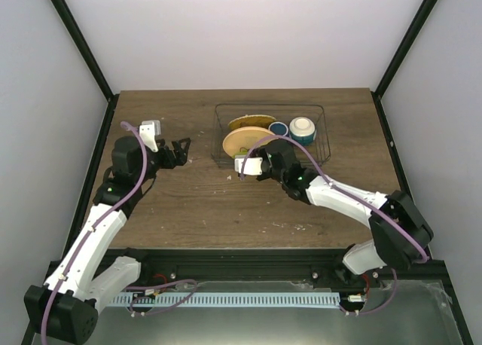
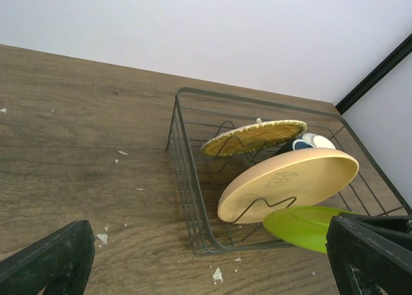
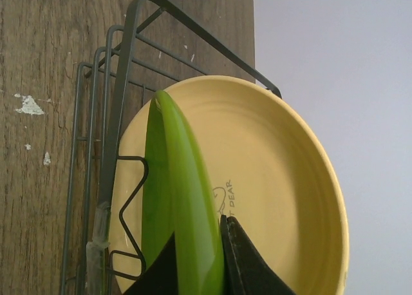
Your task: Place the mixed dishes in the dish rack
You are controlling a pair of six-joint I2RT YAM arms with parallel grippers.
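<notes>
The dark wire dish rack (image 1: 269, 105) stands at the table's back middle. In it a woven grid-faced yellow plate (image 1: 252, 122) and a plain yellow-orange plate (image 1: 242, 141) lean on dividers, with a dark blue mug (image 1: 279, 128) and a blue-and-white cup (image 1: 302, 129) to their right. My right gripper (image 3: 199, 263) is shut on the rim of the yellow-green plate (image 3: 183, 192). It holds the plate edge-on at the rack's near side, just in front of the yellow-orange plate (image 3: 270, 179). My left gripper (image 1: 181, 151) is open and empty, left of the rack (image 2: 187, 172).
Small white crumbs (image 2: 217, 274) lie on the wooden table (image 1: 188, 202) near the rack's front corner. Black frame posts (image 1: 79, 40) and white walls close in the sides and back.
</notes>
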